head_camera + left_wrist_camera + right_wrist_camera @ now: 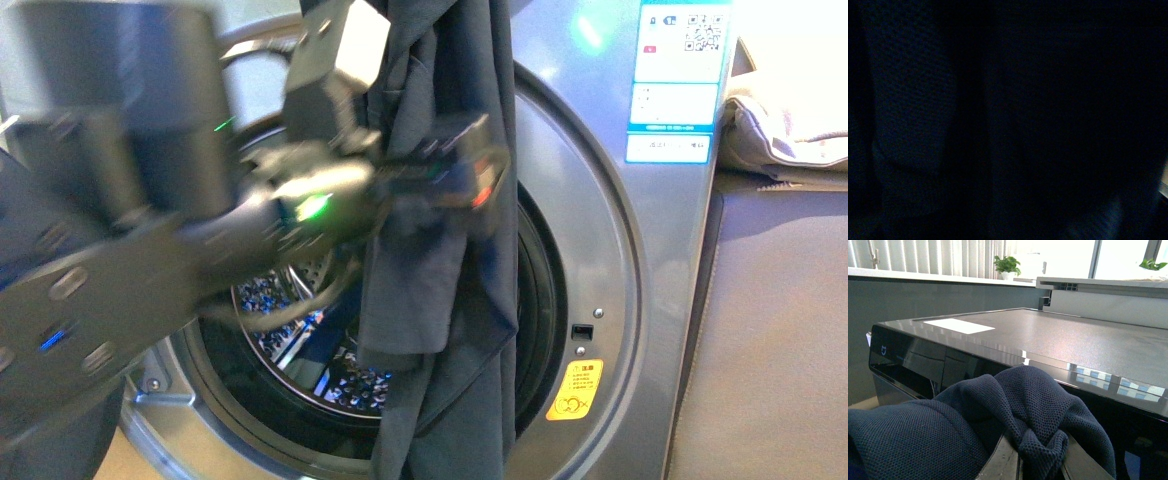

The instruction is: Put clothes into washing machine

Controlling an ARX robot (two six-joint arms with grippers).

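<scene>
Grey-silver washing machine [640,300]: front-loader; the perforated drum [300,340] shows through its round porthole.
Clothes [440,280]: one dark grey-blue garment hangs straight down across the porthole, outside the drum, running from the top edge of the front view to the bottom edge.
Left arm [120,270]: blurred, stretched across the porthole. Its pincer [470,178] is against the garment; I cannot tell whether it grips. The left wrist view is dark.
Right pincer [1040,465]: level with the machine's top panel, clamped on a bunch of the garment.
Cream cloth [790,120]: folded on the counter [780,330] just right of the machine.
Orange sticker [575,390]: right of the porthole, low down.
</scene>
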